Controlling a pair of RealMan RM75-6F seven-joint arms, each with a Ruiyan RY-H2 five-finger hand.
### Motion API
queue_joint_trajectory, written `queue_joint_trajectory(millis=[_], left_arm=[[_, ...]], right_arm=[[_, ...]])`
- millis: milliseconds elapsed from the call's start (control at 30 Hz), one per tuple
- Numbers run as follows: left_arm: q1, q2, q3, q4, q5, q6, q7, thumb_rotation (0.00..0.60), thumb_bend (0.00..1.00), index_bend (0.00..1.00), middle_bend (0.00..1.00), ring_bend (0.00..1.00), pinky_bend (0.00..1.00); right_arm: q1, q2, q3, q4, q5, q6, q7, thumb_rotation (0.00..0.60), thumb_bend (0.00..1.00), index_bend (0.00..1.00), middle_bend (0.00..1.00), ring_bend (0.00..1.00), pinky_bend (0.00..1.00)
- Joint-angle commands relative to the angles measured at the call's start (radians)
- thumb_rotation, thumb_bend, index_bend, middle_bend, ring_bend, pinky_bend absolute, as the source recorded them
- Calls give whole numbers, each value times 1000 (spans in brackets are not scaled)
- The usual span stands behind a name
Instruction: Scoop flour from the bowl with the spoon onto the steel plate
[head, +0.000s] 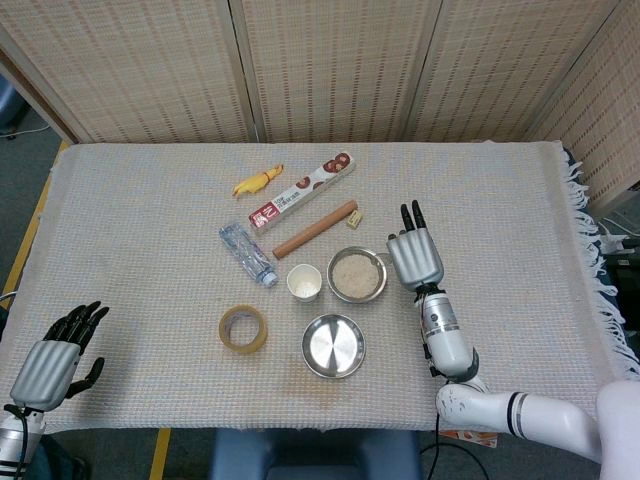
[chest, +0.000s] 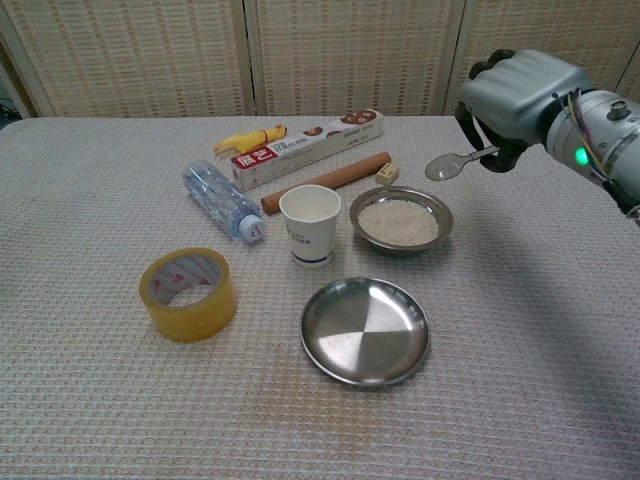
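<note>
My right hand (chest: 518, 84) holds a metal spoon (chest: 450, 163) in the air, above and just right of the steel bowl of flour (chest: 400, 221). The spoon's head points left and looks empty. In the head view the same right hand (head: 414, 257) sits beside the bowl (head: 356, 274) and the spoon's head shows between them. The empty steel plate (chest: 365, 330) lies in front of the bowl, also seen as the plate (head: 333, 345) from above. My left hand (head: 45, 367) rests at the table's near left corner, fingers apart, holding nothing.
A paper cup (chest: 309, 223) stands left of the bowl. A tape roll (chest: 187, 293), a plastic bottle (chest: 219, 199), a rolling pin (chest: 326, 181), a long box (chest: 305, 147), a yellow toy (chest: 248, 139) and a small block (chest: 387, 173) lie further left and behind.
</note>
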Motion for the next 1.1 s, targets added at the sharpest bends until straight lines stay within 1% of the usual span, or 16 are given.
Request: queue_joint_trajectory(millis=[33, 200, 400, 700, 867, 1100], left_arm=[[1, 2, 0, 0, 2, 4, -6, 600, 450, 0, 0, 37, 158], [-1, 4, 1, 4, 0, -3, -14, 600, 449, 0, 0, 37, 158], [-4, 4, 2, 6, 0, -9, -18, 600, 449, 0, 0, 37, 158], [-6, 5, 5, 5, 0, -16, -19, 600, 449, 0, 0, 39, 161], [-6, 4, 4, 1, -3, -17, -11, 600, 449, 0, 0, 41, 162], [-7, 3, 4, 2, -6, -23, -7, 600, 448, 0, 0, 40, 162]], right_arm=[[72, -64, -9, 81, 62, -20, -79, 600, 381, 943, 573, 42, 0], [111, -107, -38, 137, 95, -29, -116, 600, 382, 945, 574, 43, 0], [140, -141, -67, 174, 123, -39, -141, 600, 382, 951, 578, 50, 0], [159, -167, -83, 206, 158, -60, -103, 600, 383, 953, 580, 57, 0], [165, -171, -85, 209, 184, -78, -78, 600, 384, 953, 580, 59, 0], [167, -155, -48, 161, 265, -121, 6, 600, 384, 954, 581, 67, 0]])
